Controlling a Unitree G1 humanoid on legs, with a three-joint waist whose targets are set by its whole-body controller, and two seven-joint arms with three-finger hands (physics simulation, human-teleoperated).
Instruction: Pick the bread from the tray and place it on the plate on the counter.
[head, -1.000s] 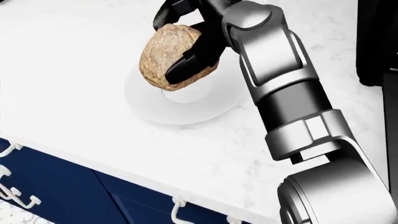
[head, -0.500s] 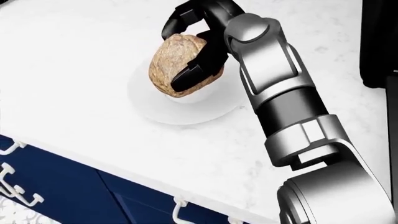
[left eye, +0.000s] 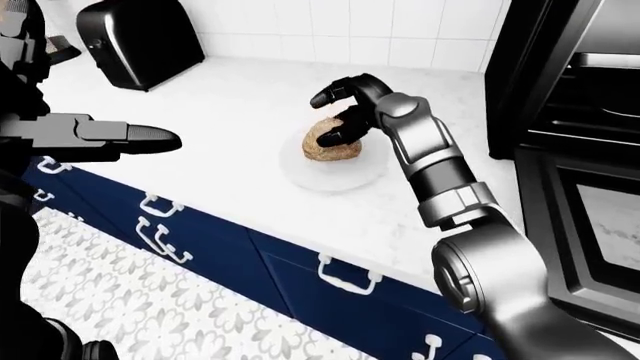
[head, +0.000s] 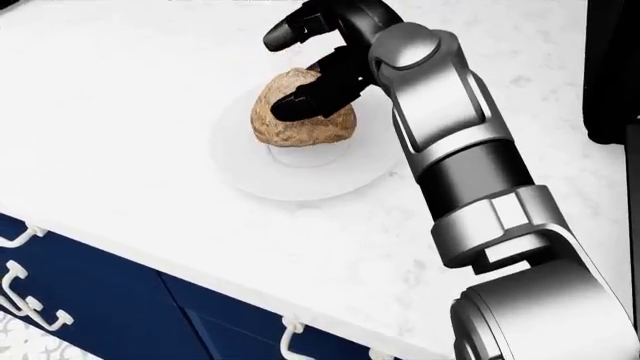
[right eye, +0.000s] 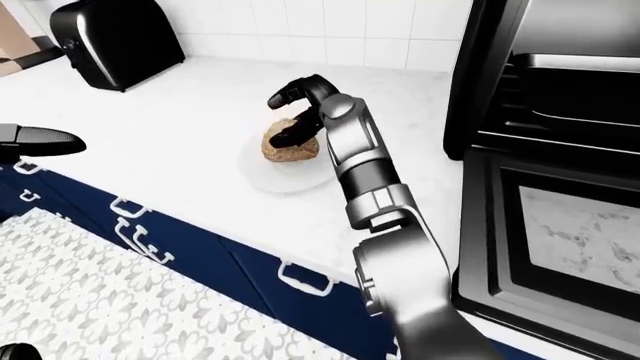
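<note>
In my left-eye view no writing shows anywhere. The bread (left eye: 333, 144) sits on the white plate (left eye: 335, 174) at frame centre, on a white marbled counter (left eye: 230, 127) over navy drawers (left eye: 230, 255). A black appliance (left eye: 140, 41) stands upper left, a dark oven (left eye: 580, 150) at the right edge.

Head view: my right hand (head: 315, 64) arches over the loaf, fingers spread, one resting against its top.

Right-eye view: a grey part of my left arm (right eye: 35, 140) pokes in mid-left; I cannot tell that hand's grip.
</note>
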